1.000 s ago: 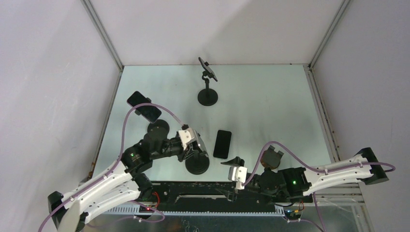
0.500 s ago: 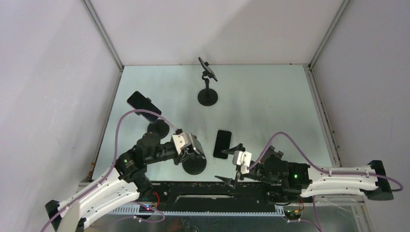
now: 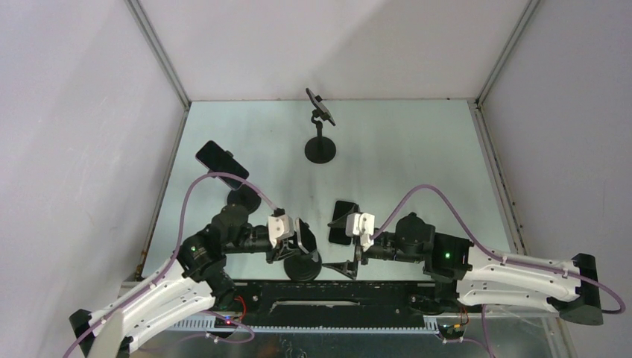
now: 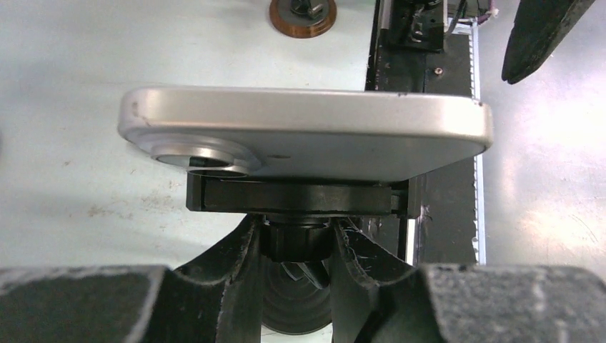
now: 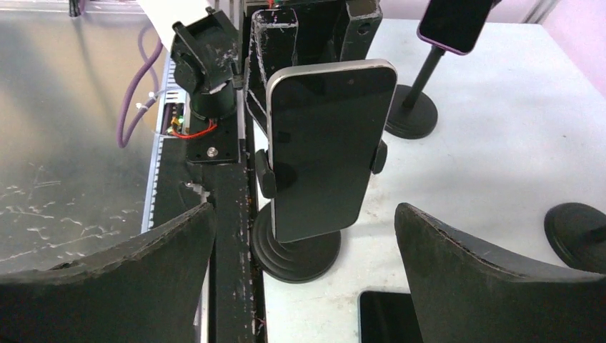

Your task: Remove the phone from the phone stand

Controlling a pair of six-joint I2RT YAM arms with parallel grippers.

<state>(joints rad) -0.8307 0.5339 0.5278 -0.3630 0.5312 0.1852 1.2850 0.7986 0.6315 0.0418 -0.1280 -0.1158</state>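
A phone with a silver back and dark screen sits clamped upright in a black phone stand near the table's front edge. The stand's round base also shows in the top view. My left gripper is shut on the stand's neck just under the clamp. My right gripper is wide open and empty, facing the phone's screen with a finger on each side, not touching it.
A second phone lies flat on the table by my right gripper. A third phone sits on its own stand at the left. A stand with a fourth phone is at the back middle. The black base rail runs next to the held stand.
My right arm has swung left and forward, bringing its open gripper up to the phone. My left gripper has stayed shut on the stand, shifting slightly toward the front edge.
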